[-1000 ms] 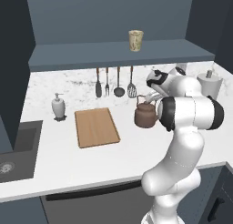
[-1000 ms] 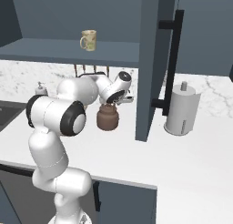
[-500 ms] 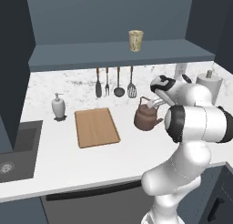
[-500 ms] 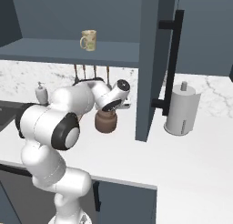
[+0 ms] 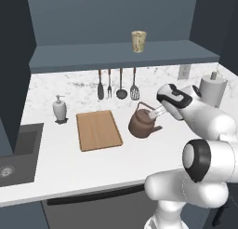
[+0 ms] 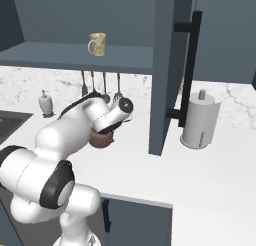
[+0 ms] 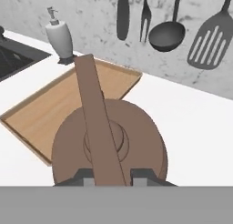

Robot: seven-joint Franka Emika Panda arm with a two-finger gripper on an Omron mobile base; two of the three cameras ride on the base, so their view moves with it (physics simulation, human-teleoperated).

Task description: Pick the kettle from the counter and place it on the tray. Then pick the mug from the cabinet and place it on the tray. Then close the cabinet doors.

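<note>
kettle [image 5: 141, 124] is held in the gripper, just to the right of the tray [image 5: 98, 129], and nothing is lying on the tray yet. the gripper [image 5: 153, 114] is reaching in from the kettle's right side, and in the hand view its two finger tips are standing on either side of the kettle's arched handle [image 7: 101, 127], drawn in close against it, so the jaws are pinching the handle. from these pictures i cannot tell whether the kettle is resting on the stone or just lifted; in the left base view it appears tipped a little toward the gripper, with its spout pointing lower right.

judging by how things lie, the task is barely under way. the kettle is gripped but not moved to the tray, so the first placing is left to do. the mug [image 5: 138, 41] is standing upright on the shelf of the cabinet [image 5: 121, 53], well above the hanging utensils [image 5: 117, 84] and untouched. the cabinet doors are open: one door [image 6: 172, 65] is standing edge-on in the right base view with its black bar handle [image 6: 189, 72] facing the paper towel roll [image 6: 200, 121]. so the mug transfer and the closing of the doors are both waiting.

the soap dispenser [image 5: 60, 109] is standing just beyond the tray's far left corner, near the sink [image 5: 16, 151], clear of the short path from kettle to tray.
</note>
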